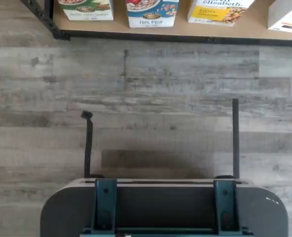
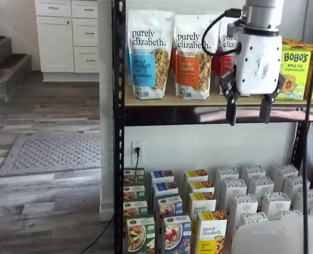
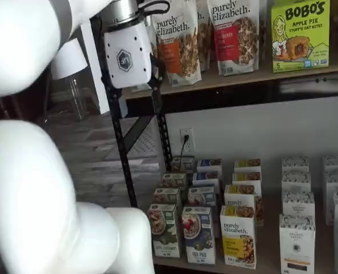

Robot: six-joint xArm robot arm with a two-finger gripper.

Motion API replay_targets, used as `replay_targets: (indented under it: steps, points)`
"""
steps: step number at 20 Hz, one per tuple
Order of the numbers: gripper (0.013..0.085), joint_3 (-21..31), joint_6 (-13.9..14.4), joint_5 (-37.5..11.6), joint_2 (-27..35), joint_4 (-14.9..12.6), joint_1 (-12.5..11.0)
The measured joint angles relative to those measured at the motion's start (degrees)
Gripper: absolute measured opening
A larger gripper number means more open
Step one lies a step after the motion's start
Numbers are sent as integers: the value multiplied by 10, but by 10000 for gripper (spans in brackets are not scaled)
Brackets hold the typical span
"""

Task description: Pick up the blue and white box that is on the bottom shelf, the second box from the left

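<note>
Here the gripper [image 2: 248,112] hangs with its jaws apart, high above the bottom shelf [image 3: 272,251]. The blue and white box [image 2: 176,235] stands upright at about 7 o'clock from it, well apart.

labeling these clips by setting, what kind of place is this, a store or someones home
Probably a home or a mock shop inside one: a black rack stocked with rows of cereal boxes and granola bags, but white kitchen-style cabinets, a rug and stairs alongside.
</note>
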Motion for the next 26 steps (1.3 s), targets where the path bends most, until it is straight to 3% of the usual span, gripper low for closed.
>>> replay_targets:
  steps: [10,18,26]
  points:
    - [850,97,4,-95,-3,9,3]
    - [850,165,29,-172,6,-6,29]
    - [850,219,40,-252,20,0,40]
